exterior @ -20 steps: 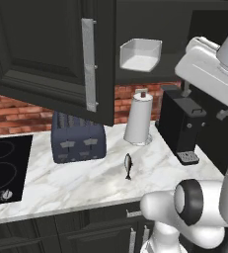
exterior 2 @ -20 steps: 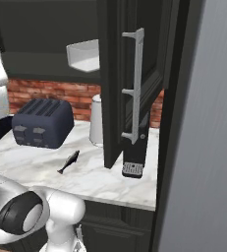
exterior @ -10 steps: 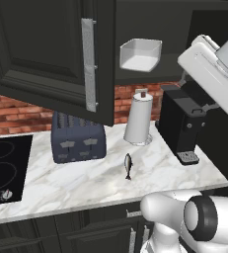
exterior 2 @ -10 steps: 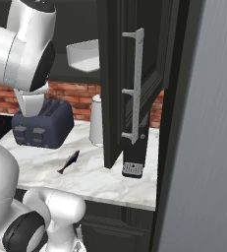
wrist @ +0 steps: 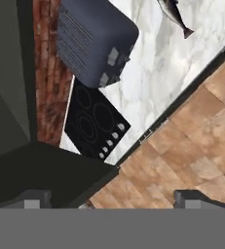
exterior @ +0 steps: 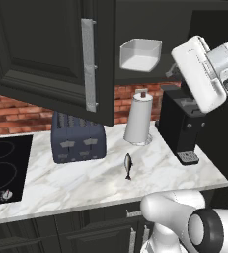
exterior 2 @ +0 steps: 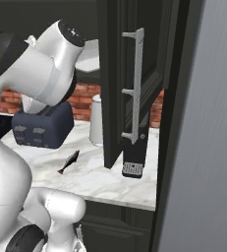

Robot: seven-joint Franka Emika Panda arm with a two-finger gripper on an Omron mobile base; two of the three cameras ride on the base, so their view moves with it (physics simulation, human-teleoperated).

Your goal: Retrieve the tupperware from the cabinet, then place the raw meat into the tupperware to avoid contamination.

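The white tupperware [exterior: 140, 54] sits on the dark shelf inside the open upper cabinet [exterior: 46, 54], and part of it shows behind my arm in the right base view [exterior 2: 89, 58]. The raw meat, a small dark fish [exterior: 128, 165], lies on the marble counter in front of the paper-towel roll; it also shows in the other views [exterior 2: 69, 162] [wrist: 175, 14]. My gripper [wrist: 112, 200] is open and empty, high above the counter, looking down past the toaster at the stove and floor. My white forearm [exterior: 204, 74] hangs to the right of the tupperware.
A dark blue toaster [exterior: 78, 141], a white paper-towel roll [exterior: 138, 118] and a black coffee machine [exterior: 182, 126] stand on the counter. A black cooktop [exterior: 4, 168] lies at the left. The open cabinet door with its silver handle [exterior 2: 137, 88] juts out over the counter.
My arm has swung up and across, coming far into the right base view and turning near the cabinet opening. The tupperware, fish and door have not moved. The jaws stayed open.
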